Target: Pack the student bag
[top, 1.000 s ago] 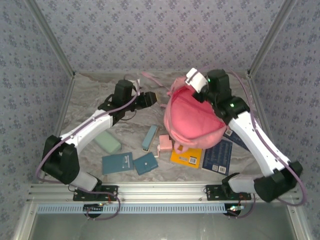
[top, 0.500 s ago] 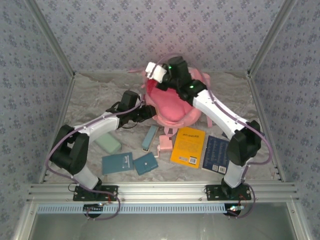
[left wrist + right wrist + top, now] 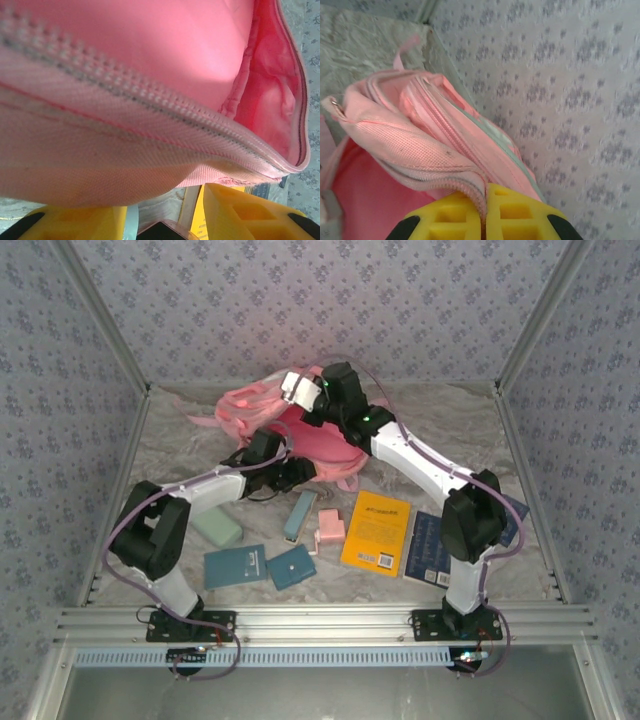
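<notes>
1. Presently, the student bag (image 3: pixel 240 405) lies at the back of the table (image 3: pixel 170 455), left of centre and near the rear wall, its mouth turned toward the arms.
2. Right gripper (image 3: pixel 482 197): closed on a thin fold of the bag's zip edge, holding that rim up.
3. Left gripper (image 3: pixel 160 215): jaws partly apart at the bag's near lower rim. The fabric lies across the fingertips, and whether they pinch it cannot be told.
4. Risk A: the right pinch takes only a narrow strip of soft cloth. A pull could probably slide it free, and the mouth would fall shut.
5. Risk B: the left fingers (image 3: pixel 240 210) sit just under the zip teeth. Pushing in could snag the zip or shove the bag against the wall.
6. Appearance: soft pink woven cloth with a long zip of pale teeth. The smooth, brighter pink lining shows inside the gaping mouth, a pale stripe runs along one side, and thin pink straps trail behind.
</notes>
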